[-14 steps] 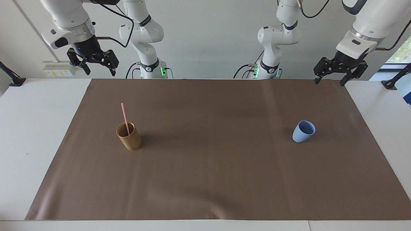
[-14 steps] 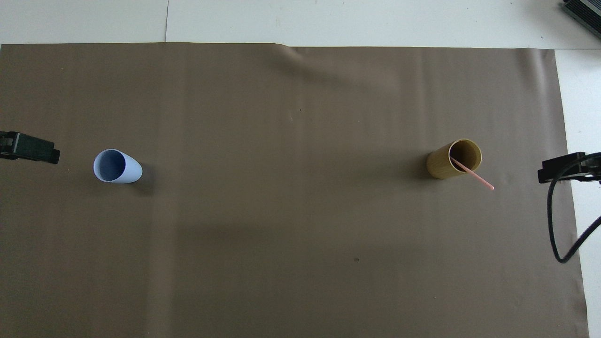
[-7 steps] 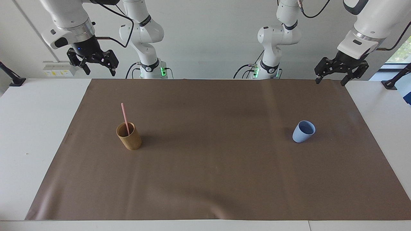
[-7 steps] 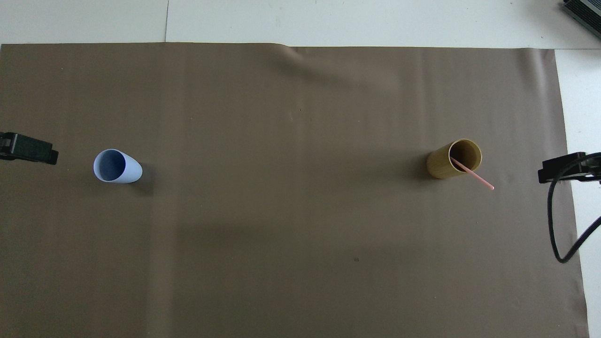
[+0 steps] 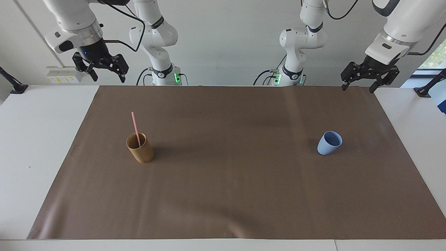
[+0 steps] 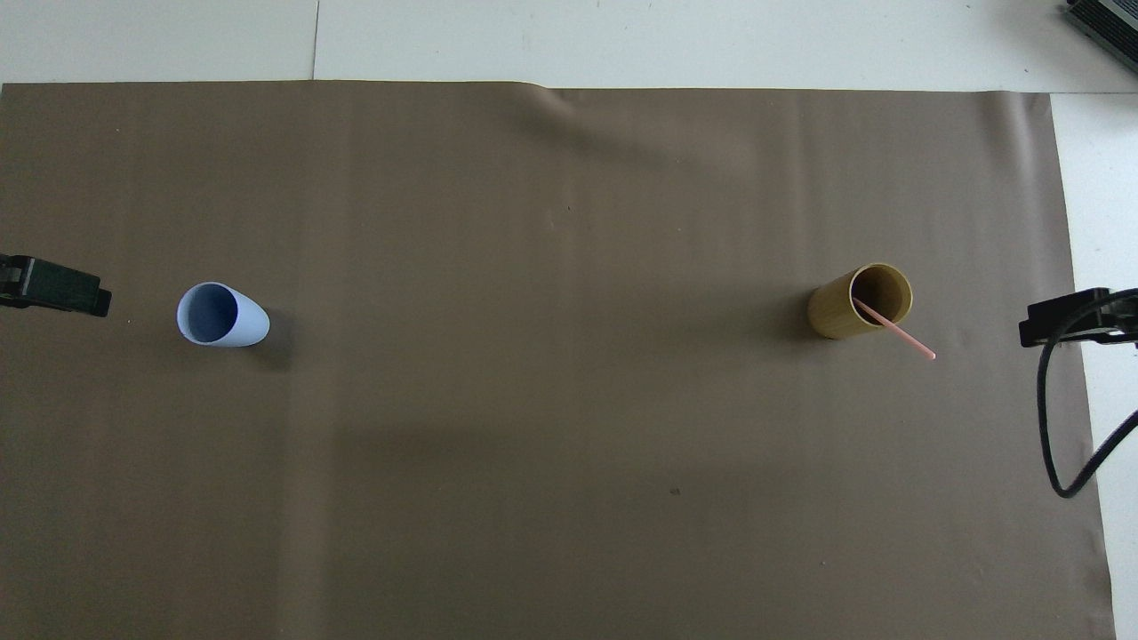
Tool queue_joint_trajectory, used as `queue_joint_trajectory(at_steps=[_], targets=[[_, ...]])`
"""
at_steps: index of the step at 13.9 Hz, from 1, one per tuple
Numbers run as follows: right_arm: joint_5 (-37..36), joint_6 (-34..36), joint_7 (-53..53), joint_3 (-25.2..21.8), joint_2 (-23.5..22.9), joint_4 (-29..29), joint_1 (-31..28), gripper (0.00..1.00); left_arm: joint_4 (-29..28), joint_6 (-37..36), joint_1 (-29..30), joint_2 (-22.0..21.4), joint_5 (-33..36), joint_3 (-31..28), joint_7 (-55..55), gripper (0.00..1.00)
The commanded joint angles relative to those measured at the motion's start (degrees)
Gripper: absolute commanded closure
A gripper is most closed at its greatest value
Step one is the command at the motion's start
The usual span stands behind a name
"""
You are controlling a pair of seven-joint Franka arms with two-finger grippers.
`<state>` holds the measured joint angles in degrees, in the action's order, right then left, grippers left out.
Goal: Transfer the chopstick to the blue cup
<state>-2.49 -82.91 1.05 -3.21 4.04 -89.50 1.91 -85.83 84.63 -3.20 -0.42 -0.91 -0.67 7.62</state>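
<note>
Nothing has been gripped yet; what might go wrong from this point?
1. The chopstick leans in the tan cup; a sideways pull by the right gripper may tip that cup.
2. It is thin, so the open gripper could close beside it.
3. The blue cup is short and stands toward the left arm's end, far under the left gripper; the long stick may topple it. The left gripper hangs open over the blue cup.

White worktop (image 5: 21, 139), brown mat (image 5: 230, 181) over most of it. On mat: tan cup (image 5: 140, 148) toward right arm's end, blue cup (image 5: 329, 143) toward left arm's end, both upright.
</note>
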Motion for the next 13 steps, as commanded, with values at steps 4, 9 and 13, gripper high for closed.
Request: queue_joint_trajectory(at_steps=[4,9,13], targets=[[0.2,-0.3,1.0,0.2,0.9,-1.1,-0.4,0.00,-0.7,-0.9,0.7,-1.0,0.6,0.5,1.1,0.00],[0.2,-0.8,1.1,0.2,0.9,-1.3,-0.5,0.00,-0.7,-0.8,0.7,-0.9,0.6,0.5,1.1,0.00],[0.2,-0.8,1.3,0.2,0.9,-1.3,-0.5,0.00,-0.7,-0.9,0.7,-0.9,0.6,0.4,1.1,0.00]])
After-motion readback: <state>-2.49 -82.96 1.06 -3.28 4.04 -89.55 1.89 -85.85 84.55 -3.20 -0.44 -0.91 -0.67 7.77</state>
